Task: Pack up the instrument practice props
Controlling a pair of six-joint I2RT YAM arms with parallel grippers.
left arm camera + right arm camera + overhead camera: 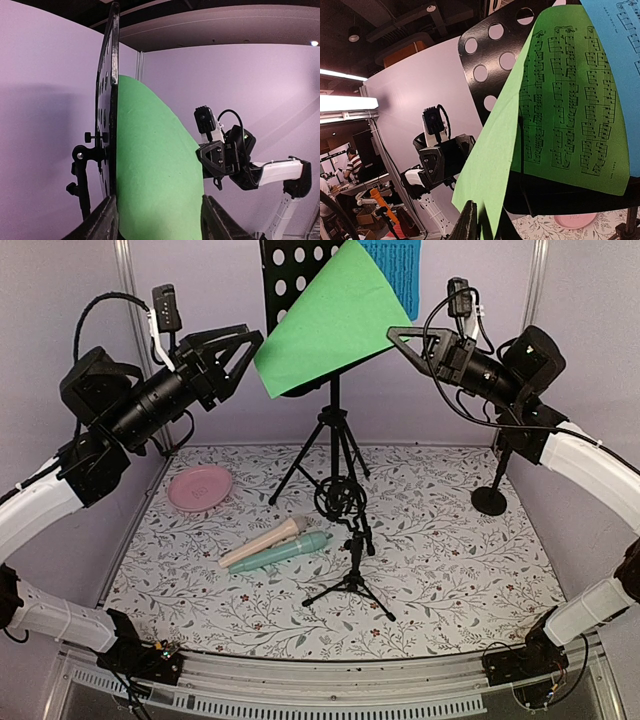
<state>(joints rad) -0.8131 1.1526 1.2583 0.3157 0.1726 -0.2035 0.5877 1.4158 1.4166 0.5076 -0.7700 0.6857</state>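
Note:
The black perforated music rack (pixel 288 280) stands on tripod legs (pixel 333 455) at the back. A green music sheet (pixel 325 325) leans off it, folded forward, with a blue sheet (pixel 398 270) behind it. My right gripper (pixel 397 338) is shut on the green sheet's right edge; in the right wrist view the sheet (pixel 560 100) runs down between the fingers of the gripper (pixel 487 226). My left gripper (pixel 248 348) is open at the sheet's left side; in its wrist view the sheet (pixel 155 175) lies between its spread jaws (pixel 160 220). A beige microphone (pixel 265 542) and a mint microphone (pixel 282 553) lie on the table. A small black microphone tripod (pixel 350 575) stands beside them.
A pink plate (pixel 200 487) lies at the table's left. A black round-based stand (pixel 490 498) is at the right wall. Purple walls close in the back and sides. The rack's tripod legs spread over the table's back middle.

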